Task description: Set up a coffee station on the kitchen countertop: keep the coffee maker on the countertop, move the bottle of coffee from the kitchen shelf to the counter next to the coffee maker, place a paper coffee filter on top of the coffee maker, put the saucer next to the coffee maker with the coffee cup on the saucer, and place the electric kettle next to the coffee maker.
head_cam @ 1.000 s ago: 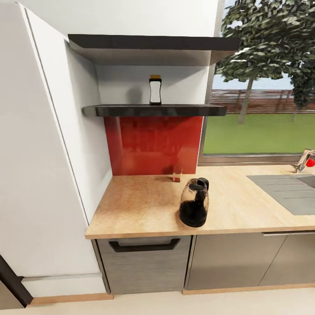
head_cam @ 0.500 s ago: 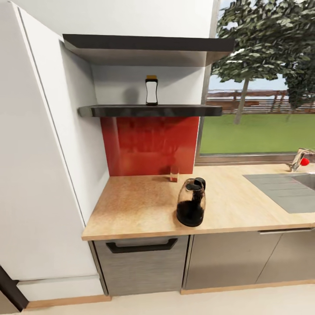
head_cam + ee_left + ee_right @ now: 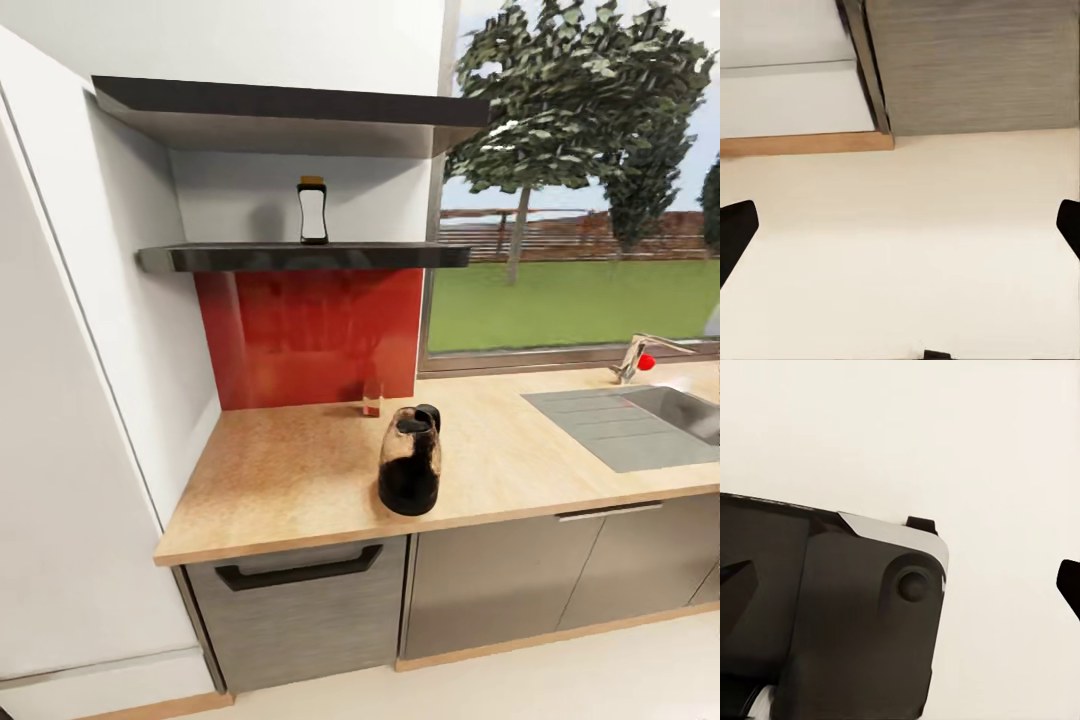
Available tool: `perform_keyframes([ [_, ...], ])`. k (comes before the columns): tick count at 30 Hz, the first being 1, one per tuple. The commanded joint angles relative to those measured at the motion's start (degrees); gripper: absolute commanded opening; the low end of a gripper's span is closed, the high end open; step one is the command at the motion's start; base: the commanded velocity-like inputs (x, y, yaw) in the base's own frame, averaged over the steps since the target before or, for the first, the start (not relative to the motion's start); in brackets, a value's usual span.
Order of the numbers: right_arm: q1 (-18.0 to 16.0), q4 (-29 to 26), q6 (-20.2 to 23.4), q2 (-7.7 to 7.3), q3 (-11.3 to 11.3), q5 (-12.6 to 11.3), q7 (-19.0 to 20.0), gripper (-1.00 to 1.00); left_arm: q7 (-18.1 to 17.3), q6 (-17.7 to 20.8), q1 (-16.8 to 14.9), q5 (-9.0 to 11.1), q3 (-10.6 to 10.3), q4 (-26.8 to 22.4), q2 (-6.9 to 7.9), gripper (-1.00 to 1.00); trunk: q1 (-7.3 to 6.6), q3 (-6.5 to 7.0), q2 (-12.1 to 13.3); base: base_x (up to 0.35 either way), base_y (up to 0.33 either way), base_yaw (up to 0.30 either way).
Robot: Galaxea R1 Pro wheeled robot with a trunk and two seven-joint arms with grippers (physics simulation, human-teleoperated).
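Coffee bottle point(image 3: 312, 210) on shelf point(image 3: 300, 258); pincers low, apart.

countertop point(image 3: 300, 480) — showing speckled light wood | backsplash point(image 3: 310, 335) glowing glossy red | electric kettle point(image 3: 409, 472) appearing black and smoky | bottle of coffee point(image 3: 313, 211) wearing white body, amber cap — shelf point(image 3: 300, 258) staying dark grey

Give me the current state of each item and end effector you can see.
Bottle of coffee: upright on the shelf, capped.
Electric kettle: upright on the countertop, lid shut.
Drawer: closed.
Left end effector: open, empty, over the floor.
Right end effector: open, empty.
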Motion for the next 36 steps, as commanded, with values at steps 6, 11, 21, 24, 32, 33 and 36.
perform_keyframes([
  [6,0.0,0.1,-0.2,0.09,0.3,0.0,-0.2,1.00,-0.2,-1.2,-0.1,0.1,-1.1,-10.2,-1.73,1.00,0.02,-0.04,-0.1,0.000,0.000,-0.011],
  [11,0.0,0.1,-0.2,0.14,0.3,0.0,-0.2,1.00,-0.1,-1.0,-1.3,0.2,-5.7,-16.9,-2.46,1.00,0.02,-0.04,-0.1,0.000,0.000,-0.001],
  [21,0.0,0.1,-2.1,0.23,0.3,-0.1,-0.1,1.00,0.5,0.5,-14.8,0.1,-15.7,-26.3,-7.48,1.00,0.02,-0.04,-0.1,0.000,0.000,0.000],
  [24,0.0,0.1,-5.2,0.23,0.4,-0.1,-0.1,1.00,0.6,2.4,-18.2,-0.3,-16.7,-29.8,-9.70,1.00,0.02,-0.04,-0.1,0.000,0.000,0.000],
  [32,0.0,0.1,-5.6,0.25,0.4,0.0,-0.1,1.00,0.8,18.2,-25.2,-0.7,-17.4,-42.7,-10.47,1.00,0.02,-0.04,-0.1,0.000,0.000,0.000],
  [33,0.0,0.1,-5.6,0.26,0.4,0.0,-0.1,1.00,0.8,20.2,-26.2,-0.7,-17.5,-43.8,-10.53,1.00,0.02,-0.04,-0.1,0.000,0.000,0.000],
  [36,0.0,0.1,-5.6,0.30,0.4,0.0,-0.1,1.00,1.0,25.2,-29.0,-0.8,-17.6,-46.6,-10.97,1.00,0.02,-0.04,-0.1,0.000,0.000,0.000],
])
